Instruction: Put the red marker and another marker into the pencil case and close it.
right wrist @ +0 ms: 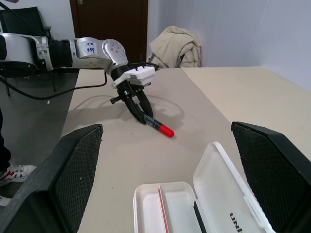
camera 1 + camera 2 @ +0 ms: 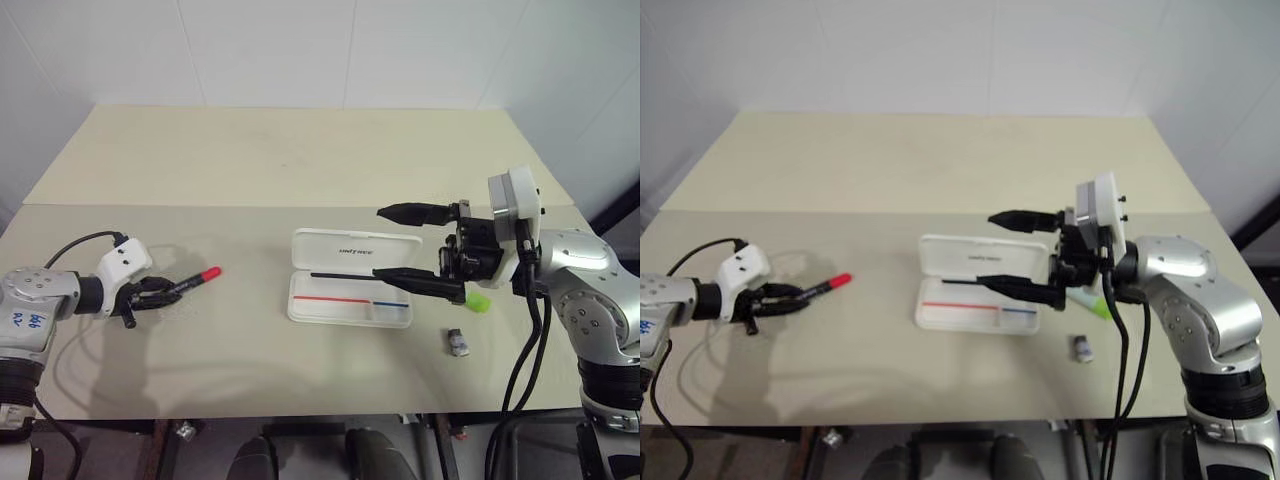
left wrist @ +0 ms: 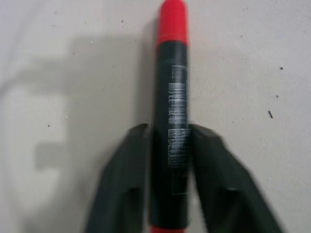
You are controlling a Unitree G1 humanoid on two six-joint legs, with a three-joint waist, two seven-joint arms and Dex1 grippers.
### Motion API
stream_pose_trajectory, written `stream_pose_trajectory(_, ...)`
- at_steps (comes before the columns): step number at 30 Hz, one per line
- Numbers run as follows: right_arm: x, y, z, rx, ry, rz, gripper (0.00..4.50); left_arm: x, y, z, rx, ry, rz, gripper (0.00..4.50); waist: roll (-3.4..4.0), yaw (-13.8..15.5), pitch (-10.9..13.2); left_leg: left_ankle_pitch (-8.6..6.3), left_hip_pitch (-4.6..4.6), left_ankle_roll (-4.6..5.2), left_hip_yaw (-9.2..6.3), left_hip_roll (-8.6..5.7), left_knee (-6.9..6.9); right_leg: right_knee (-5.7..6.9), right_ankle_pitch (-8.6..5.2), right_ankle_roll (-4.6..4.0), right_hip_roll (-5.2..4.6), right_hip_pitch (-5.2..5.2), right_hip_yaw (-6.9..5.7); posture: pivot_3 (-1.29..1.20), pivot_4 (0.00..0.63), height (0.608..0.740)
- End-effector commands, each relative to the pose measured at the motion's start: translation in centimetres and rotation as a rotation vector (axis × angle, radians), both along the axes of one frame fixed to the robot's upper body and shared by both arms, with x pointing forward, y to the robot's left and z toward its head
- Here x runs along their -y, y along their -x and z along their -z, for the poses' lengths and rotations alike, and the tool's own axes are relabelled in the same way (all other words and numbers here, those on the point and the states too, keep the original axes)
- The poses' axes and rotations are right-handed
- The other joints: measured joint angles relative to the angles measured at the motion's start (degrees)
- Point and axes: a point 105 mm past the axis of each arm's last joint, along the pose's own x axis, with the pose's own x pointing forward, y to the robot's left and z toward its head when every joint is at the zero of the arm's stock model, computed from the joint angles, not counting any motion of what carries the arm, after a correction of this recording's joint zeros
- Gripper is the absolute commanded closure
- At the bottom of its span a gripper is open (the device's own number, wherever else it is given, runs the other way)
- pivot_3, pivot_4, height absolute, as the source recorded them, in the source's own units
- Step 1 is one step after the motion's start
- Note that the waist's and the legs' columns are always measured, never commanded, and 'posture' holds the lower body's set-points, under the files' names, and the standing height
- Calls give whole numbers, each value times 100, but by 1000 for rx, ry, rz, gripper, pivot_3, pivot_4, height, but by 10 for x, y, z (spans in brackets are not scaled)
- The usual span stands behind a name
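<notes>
The red marker (image 2: pixel 200 278) lies on the table at the left, red end toward the case. My left gripper (image 2: pixel 160 292) is shut on its dark barrel (image 3: pixel 171 97), one finger (image 3: pixel 126 170) on each side. The white pencil case (image 2: pixel 330 311) lies open mid-table, lid (image 2: pixel 350 248) folded back. My right gripper (image 2: pixel 378 245) hovers open over the case's right end, pointing left, with nothing between its fingers. The other marker (image 2: pixel 478 302), with its lime-green cap, lies just right of the case, partly hidden behind that gripper.
A tiny grey block (image 2: pixel 458 342) sits near the front edge, right of the case. The beige table (image 2: pixel 300 160) stretches bare toward the white wall at the back. Black cables hang from both wrists.
</notes>
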Motion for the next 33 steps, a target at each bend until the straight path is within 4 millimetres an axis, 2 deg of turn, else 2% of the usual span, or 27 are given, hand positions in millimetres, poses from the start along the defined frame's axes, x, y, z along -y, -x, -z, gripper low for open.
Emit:
stream_pose_trajectory(1, 4, 6, -13, 64, -11, 7, 0, 11, 1, -4, 14, 22, 59, 3924, 0, 0, 0, 0, 1, 0, 0, 2, 1, 4, -1, -2, 2, 0, 0, 0, 150, 740)
stream_pose_trajectory(5, 4, 4, -12, 61, -9, 9, 0, 19, 1, -12, 39, 30, 97, 3924, 0, 10, 0, 0, 1, 0, 0, 10, 2, 7, -3, -6, 10, 0, 0, 0, 150, 740)
stream_pose_trajectory(12, 7, -3, -5, 39, 18, 14, 0, 47, 19, -47, 90, 1, 306, 3924, -1, 13, 0, -6, 0, -9, -1, 26, 1, 5, -7, -14, 28, -1, 2, 0, 150, 740)
stream_pose_trajectory(20, 9, -7, 2, -11, 24, 23, 0, 92, 26, -54, 76, 29, 441, 3924, 1, -7, 1, -6, 4, -9, 1, 29, 1, 10, -9, -16, 38, -2, 10, 0, 150, 740)
stream_pose_trajectory(33, 28, -4, 18, -15, 94, 104, 0, 170, -9, -57, 136, 101, 563, 3924, 1, 135, 1, -6, 2, -9, 1, 26, 17, 12, -3, -5, 54, -1, 31, 0, 150, 740)
